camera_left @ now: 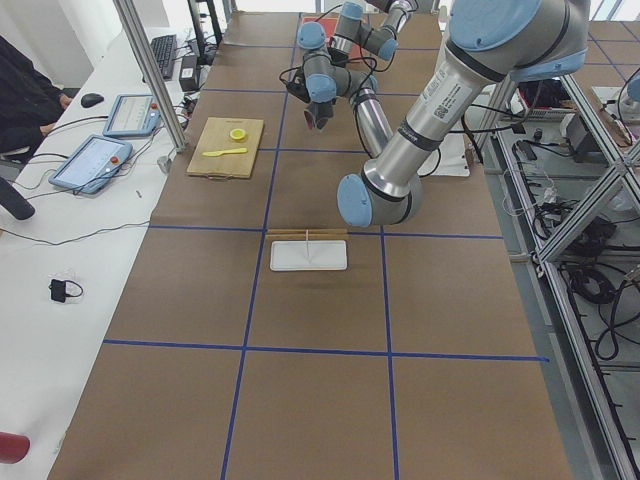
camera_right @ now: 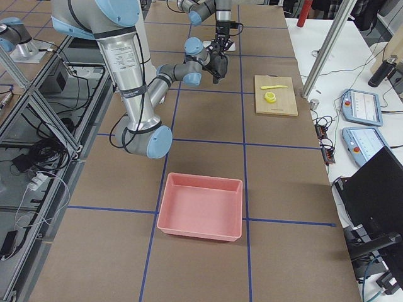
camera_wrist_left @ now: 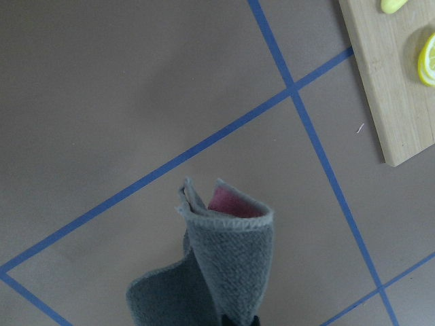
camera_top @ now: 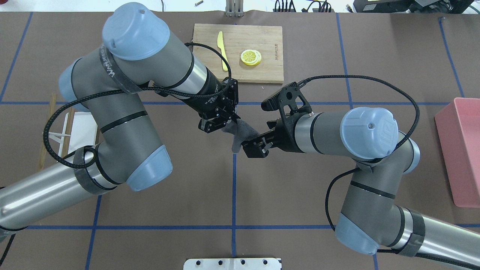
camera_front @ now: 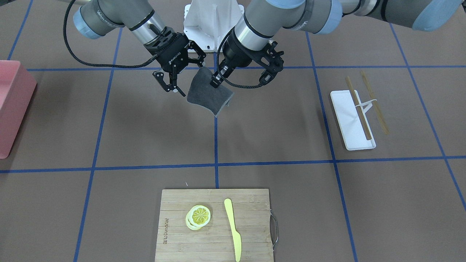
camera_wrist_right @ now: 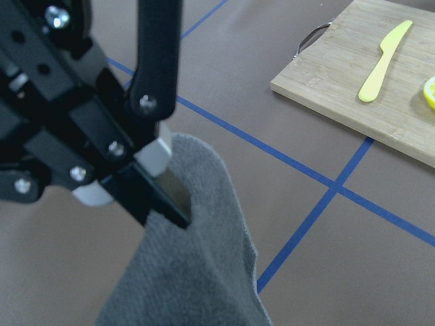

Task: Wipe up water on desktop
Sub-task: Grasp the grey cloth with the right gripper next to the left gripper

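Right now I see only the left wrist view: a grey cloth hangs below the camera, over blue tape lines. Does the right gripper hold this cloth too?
Observer: No. In the front-facing view the right gripper is open, close beside the cloth.
Operator: So the left gripper alone carries it. Where does it pinch?
Observer: Near the top. The right wrist view shows its fingers shut on the cloth, with the rest hanging down.
Operator: Is anything on the robot's right side?
Observer: Yes, a pink bin stands at that end of the desktop.
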Robot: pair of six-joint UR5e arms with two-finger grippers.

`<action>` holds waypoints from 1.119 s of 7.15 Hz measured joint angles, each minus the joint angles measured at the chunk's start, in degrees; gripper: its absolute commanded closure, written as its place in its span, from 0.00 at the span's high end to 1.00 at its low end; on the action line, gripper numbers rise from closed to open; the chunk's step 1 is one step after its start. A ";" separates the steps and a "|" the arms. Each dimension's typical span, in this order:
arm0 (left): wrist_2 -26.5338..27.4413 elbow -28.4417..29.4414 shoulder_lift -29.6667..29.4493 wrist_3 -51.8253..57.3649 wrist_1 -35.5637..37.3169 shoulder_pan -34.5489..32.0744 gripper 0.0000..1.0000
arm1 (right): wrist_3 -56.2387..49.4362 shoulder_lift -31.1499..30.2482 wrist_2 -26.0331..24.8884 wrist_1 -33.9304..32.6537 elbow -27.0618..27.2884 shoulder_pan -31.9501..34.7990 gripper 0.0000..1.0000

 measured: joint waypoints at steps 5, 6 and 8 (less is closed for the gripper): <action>0.06 0.99 -0.91 0.05 0.00 1.59 0.00 | 0.09 -0.61 0.32 -0.03 0.89 0.14 0.46; 0.05 1.21 -0.92 0.19 0.00 1.62 0.00 | 0.07 -0.75 0.41 -0.04 1.21 0.15 0.46; 0.05 1.38 -1.00 0.32 0.00 1.62 0.00 | 0.07 -1.08 0.72 -0.04 1.60 0.22 0.16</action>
